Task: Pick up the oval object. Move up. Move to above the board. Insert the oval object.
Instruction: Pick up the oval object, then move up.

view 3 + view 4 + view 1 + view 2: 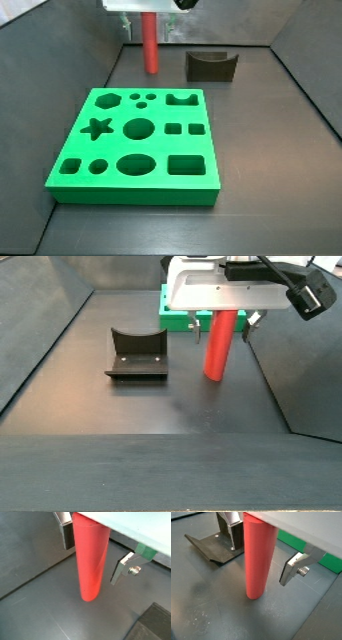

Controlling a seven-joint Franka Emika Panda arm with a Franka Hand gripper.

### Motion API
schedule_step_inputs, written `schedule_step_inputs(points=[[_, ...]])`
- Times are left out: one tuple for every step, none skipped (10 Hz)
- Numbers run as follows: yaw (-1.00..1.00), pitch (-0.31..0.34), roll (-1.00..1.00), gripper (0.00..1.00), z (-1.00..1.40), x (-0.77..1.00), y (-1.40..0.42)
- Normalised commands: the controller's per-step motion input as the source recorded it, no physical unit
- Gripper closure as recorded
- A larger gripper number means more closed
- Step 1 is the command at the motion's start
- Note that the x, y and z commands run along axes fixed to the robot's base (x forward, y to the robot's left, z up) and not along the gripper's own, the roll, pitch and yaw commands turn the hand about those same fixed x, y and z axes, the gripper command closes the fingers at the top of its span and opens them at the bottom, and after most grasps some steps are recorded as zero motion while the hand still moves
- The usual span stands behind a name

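Note:
The oval object [90,562] is a tall red peg that stands upright between my gripper's fingers in both wrist views [260,559]. My gripper [92,562] is open around its upper part, with a silver finger [123,567] spread apart from it on each side. The peg's lower end is near the dark floor; I cannot tell whether it touches. In a side view the gripper [151,25] and peg [152,55] are beyond the far edge of the green board [134,140]. In a side view the peg [218,351] is under the gripper [222,324] in front of the board [171,311].
The fixture [210,66] stands on the floor beside the peg, and also shows in a side view [136,354] and a wrist view [214,547]. Grey walls [307,80] enclose the floor.

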Motion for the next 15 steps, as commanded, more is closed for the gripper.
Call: schedule_step_inputs(points=[[0.00,0.000,0.00,1.00,0.00,0.00,0.00],[0.00,0.000,0.00,1.00,0.00,0.00,0.00],[0.00,0.000,0.00,1.00,0.00,0.00,0.00],[0.00,0.000,0.00,1.00,0.00,0.00,0.00],[0.00,0.000,0.00,1.00,0.00,0.00,0.00],[0.00,0.000,0.00,1.00,0.00,0.00,0.00],[0.00,0.000,0.00,1.00,0.00,0.00,0.00],[0.00,0.000,0.00,1.00,0.00,0.00,0.00],[0.00,0.000,0.00,1.00,0.00,0.00,0.00],[0.00,0.000,0.00,1.00,0.00,0.00,0.00],[0.00,0.000,0.00,1.00,0.00,0.00,0.00],[0.00,0.000,0.00,1.00,0.83,0.00,0.00],[-0.01,-0.006,0.00,1.00,0.85,0.00,0.04],[-0.01,0.010,0.00,1.00,0.79,-0.02,0.04],[-0.01,0.014,-0.03,1.00,0.56,-0.02,0.01]])
